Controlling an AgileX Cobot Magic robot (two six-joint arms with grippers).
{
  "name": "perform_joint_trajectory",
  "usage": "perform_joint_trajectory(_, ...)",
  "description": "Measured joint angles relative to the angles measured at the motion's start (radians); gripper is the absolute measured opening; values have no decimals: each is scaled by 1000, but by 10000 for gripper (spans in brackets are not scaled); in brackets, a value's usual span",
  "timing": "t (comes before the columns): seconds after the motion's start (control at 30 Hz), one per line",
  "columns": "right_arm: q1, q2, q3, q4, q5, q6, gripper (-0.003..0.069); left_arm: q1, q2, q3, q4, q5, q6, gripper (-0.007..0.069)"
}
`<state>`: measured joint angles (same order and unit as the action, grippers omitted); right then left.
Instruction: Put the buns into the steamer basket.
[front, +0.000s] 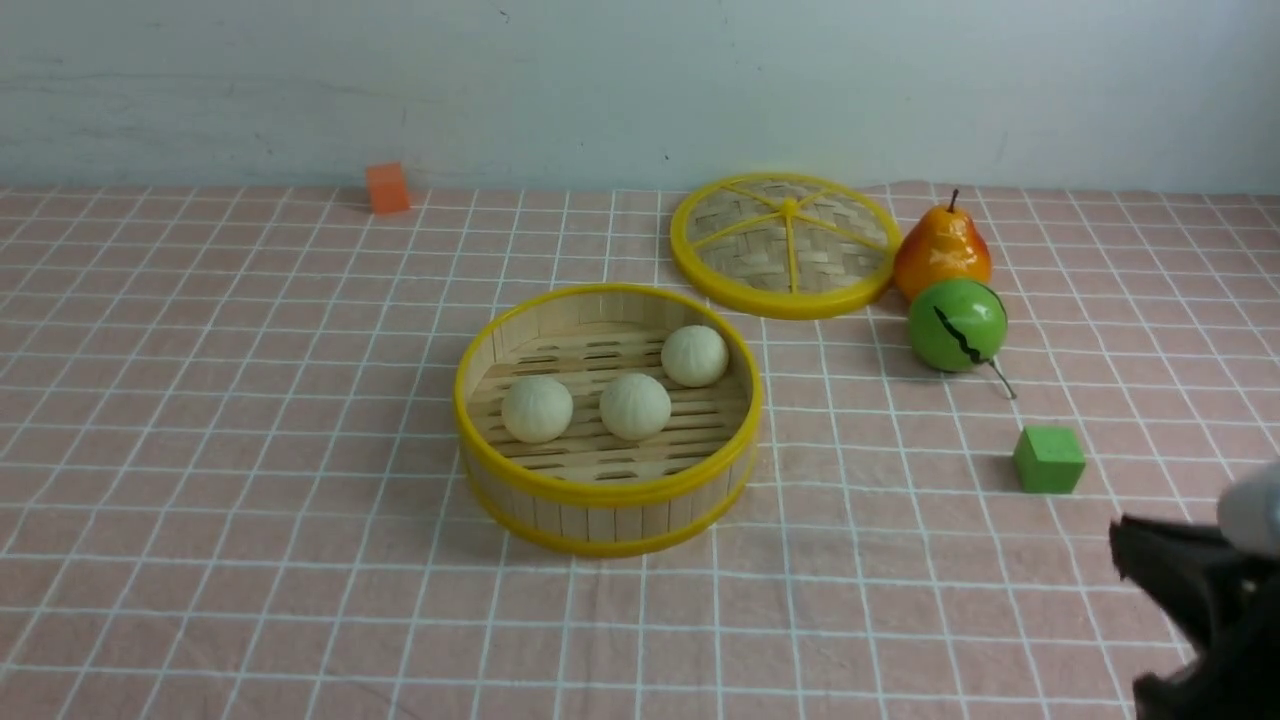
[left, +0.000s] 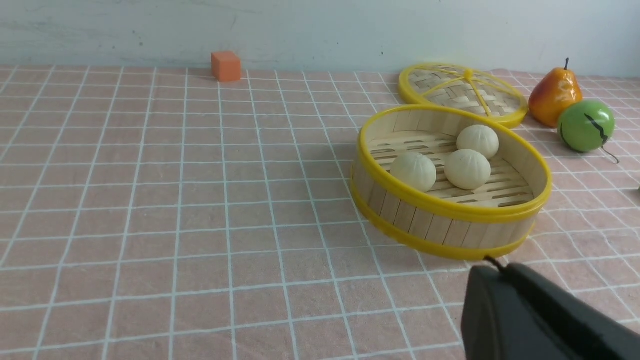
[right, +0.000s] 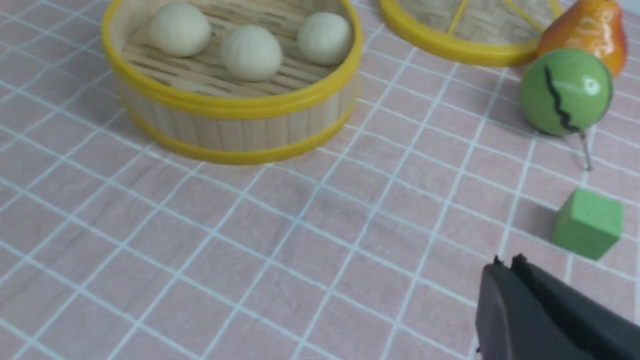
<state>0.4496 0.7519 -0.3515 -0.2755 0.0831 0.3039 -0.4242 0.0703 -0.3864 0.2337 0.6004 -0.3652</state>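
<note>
The steamer basket (front: 607, 492) stands upright mid-table, and three cream-white buns lie on its slat floor: one at the left (front: 537, 409), one in the middle (front: 635, 406), one further back on the right (front: 694, 355). The same basket (left: 440, 227) and buns (left: 467, 169) show in the left wrist view, and the basket (right: 235, 132) with its buns (right: 251, 52) in the right wrist view. My left gripper (left: 492, 270) is shut and empty, high above the table. My right gripper (right: 506, 264) is shut and empty, near the table's front right (front: 1125, 540).
The flat woven lid (front: 785, 243) lies behind the basket to the right. A pear (front: 941, 250) and a green ball (front: 957, 325) stand beside it. A green cube (front: 1048, 459) sits close to my right gripper. An orange cube (front: 388, 187) rests by the back wall.
</note>
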Motion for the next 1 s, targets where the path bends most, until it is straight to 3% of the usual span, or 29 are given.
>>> perform_joint_trajectory(0.23, 0, -71, 201, 3, -246, 79, -18, 0, 0, 0, 2, -1, 0, -13)
perform_joint_trajectory(0.47, -46, -104, 249, 48, -256, 84, -14, 0, 0, 0, 3, -1, 0, -13)
perform_joint_trajectory(0.63, -138, -308, 339, 88, -293, -4, -13, 0, 0, 0, 3, -2, 0, -13)
perform_joint_trajectory(0.83, -319, -718, 376, 205, -14, -60, -11, 0, 0, 0, 3, -3, 0, -13)
perform_joint_trajectory(1.0, -414, -761, 376, 255, 233, -88, -11, 0, 0, 0, 3, -3, 0, -13)
